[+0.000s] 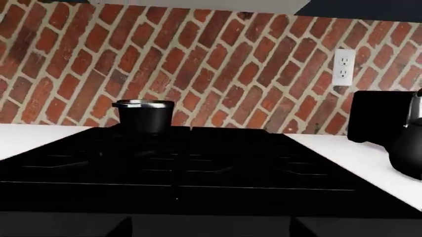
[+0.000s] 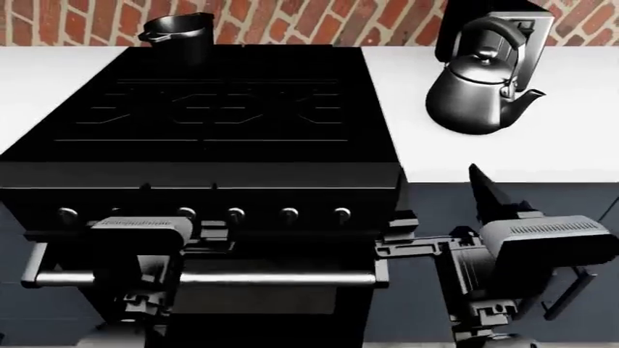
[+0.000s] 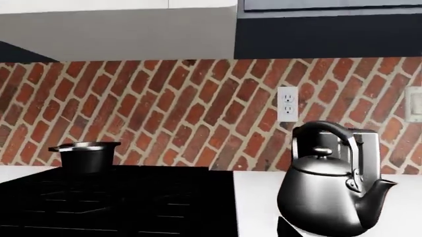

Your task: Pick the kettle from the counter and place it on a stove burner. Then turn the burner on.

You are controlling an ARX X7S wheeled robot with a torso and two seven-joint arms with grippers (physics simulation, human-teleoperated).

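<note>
— Standing upright on the counter (image 2: 580, 156), right of the stove (image 2: 208, 109), the kettle (image 2: 477, 87) is seen ungrasped. Has anything been done?

— Nothing: lifting, placing and burner ignition remain. The right gripper (image 2: 488, 190) is held near the counter's front edge; neither gripper's opening can be judged.

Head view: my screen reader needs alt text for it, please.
A shiny kettle stands on the white counter right of a black stove, whose far-left corner holds a black pot. Both arms hang low, the left before the stove's knobs, the right before the counter, touching nothing.
</note>
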